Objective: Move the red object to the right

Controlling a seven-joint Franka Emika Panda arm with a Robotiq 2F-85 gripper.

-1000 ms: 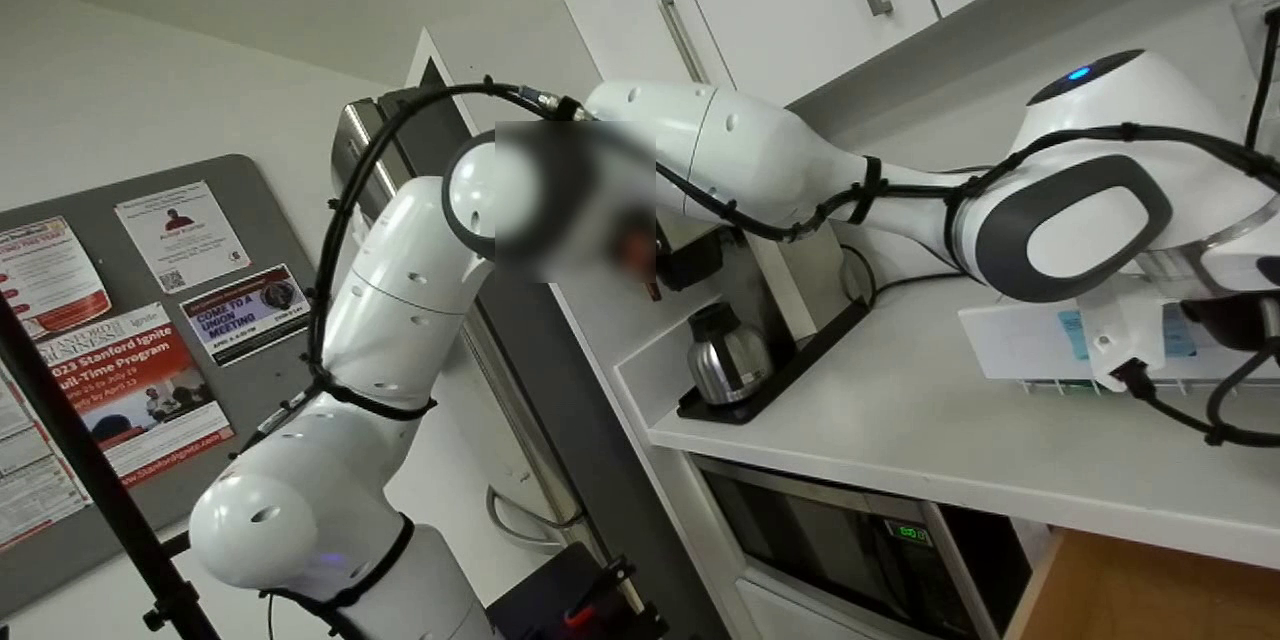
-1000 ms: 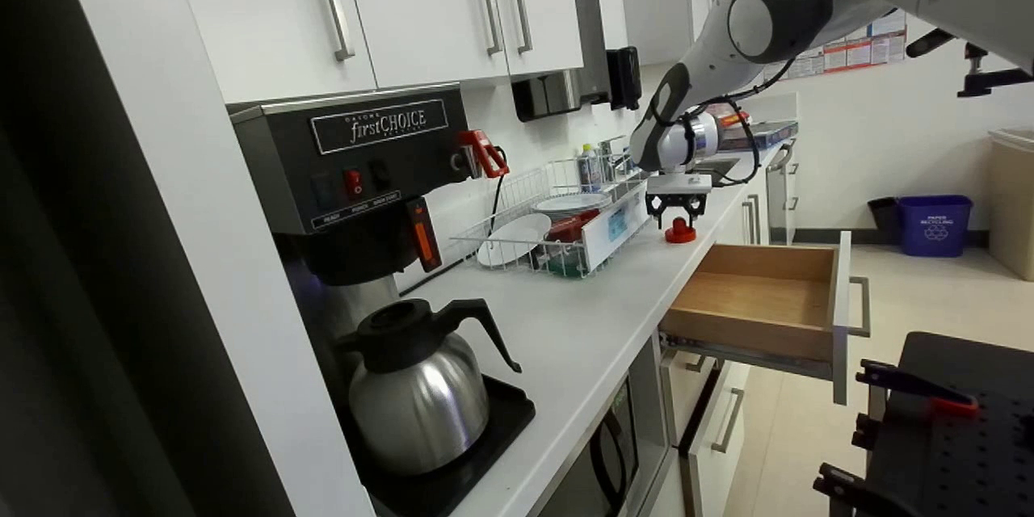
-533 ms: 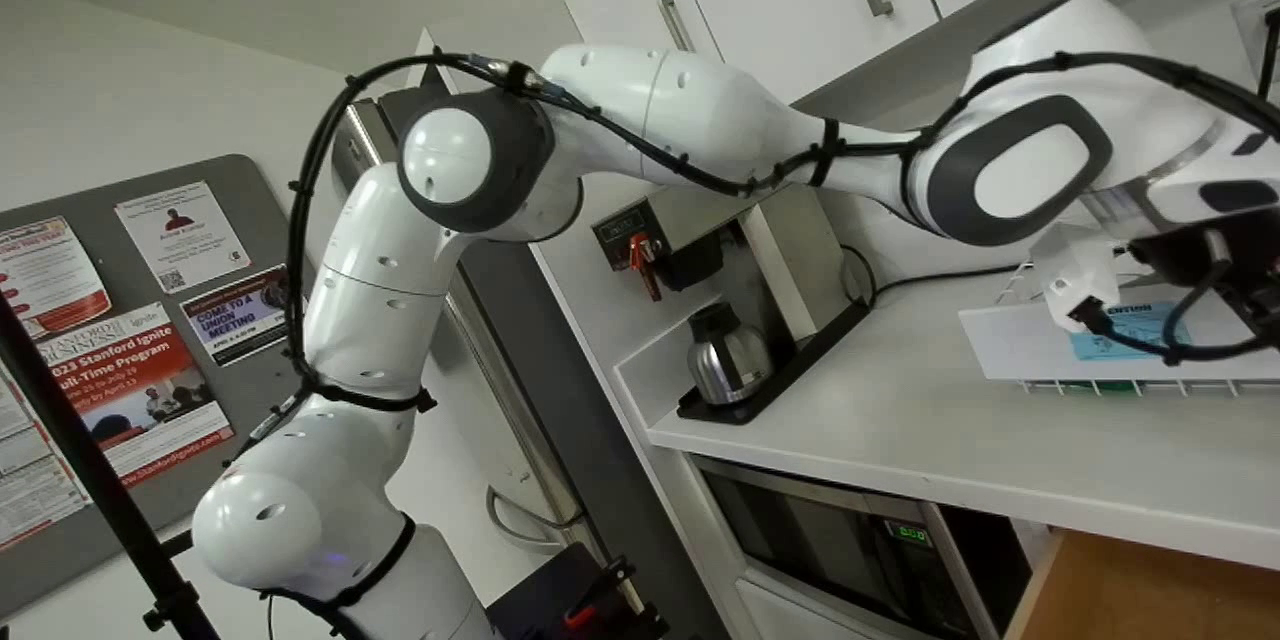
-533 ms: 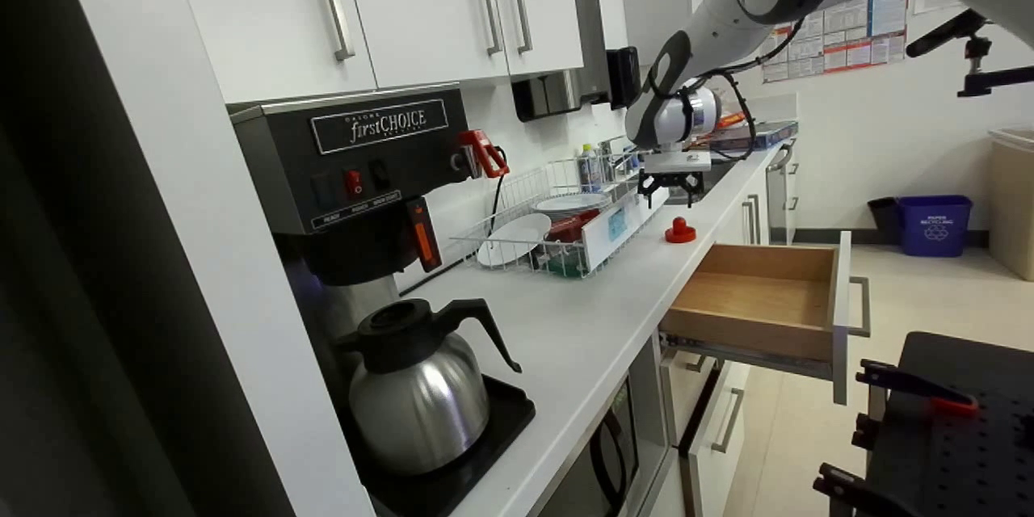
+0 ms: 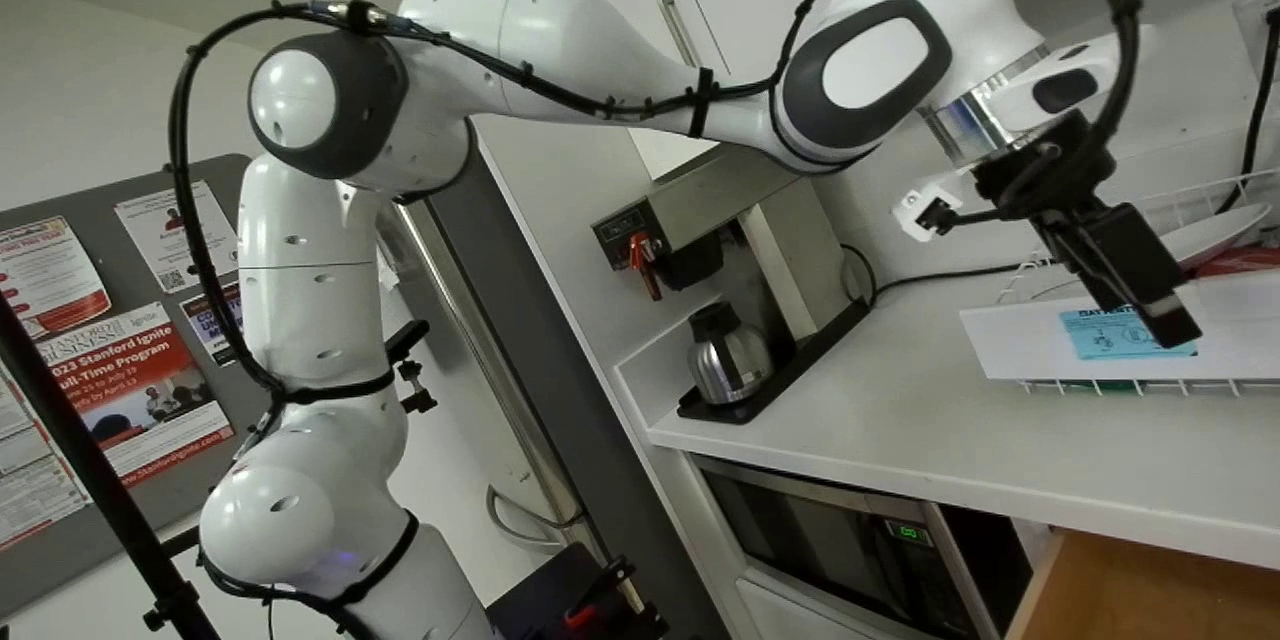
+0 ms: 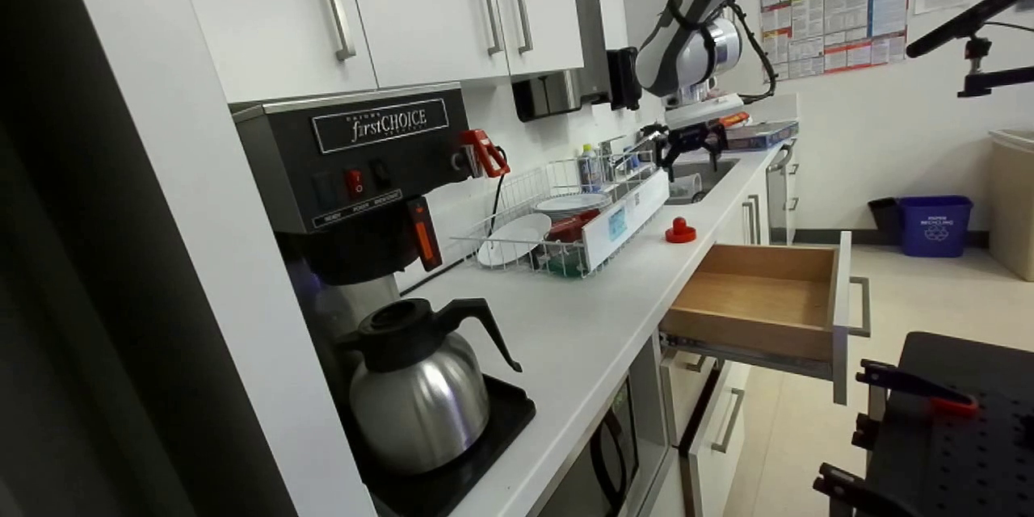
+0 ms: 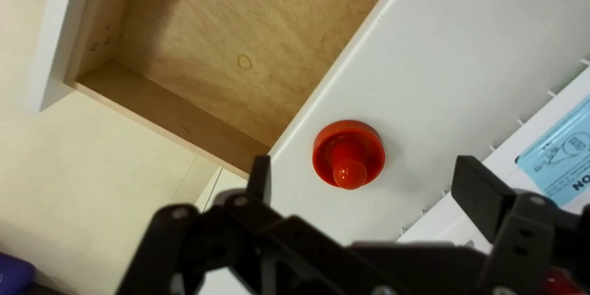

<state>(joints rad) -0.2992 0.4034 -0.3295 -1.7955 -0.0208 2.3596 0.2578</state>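
Wire rack (image 6: 529, 187) holding white plates (image 6: 513, 241); pulled-out drawer (image 6: 743, 329) below. Bent arm (image 5: 580, 35) hangs its gripper (image 6: 692, 167), tilted, fingers wide apart, above the counter (image 6: 549, 315); a red knob (image 7: 349, 156) sits near the counter's edge.

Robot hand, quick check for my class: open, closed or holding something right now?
Hand: open, holding nothing; the red object sits ungripped on the counter.

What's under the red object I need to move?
The red object sits on white countertop, visible all around it; the patch directly beneath is covered and not visible.
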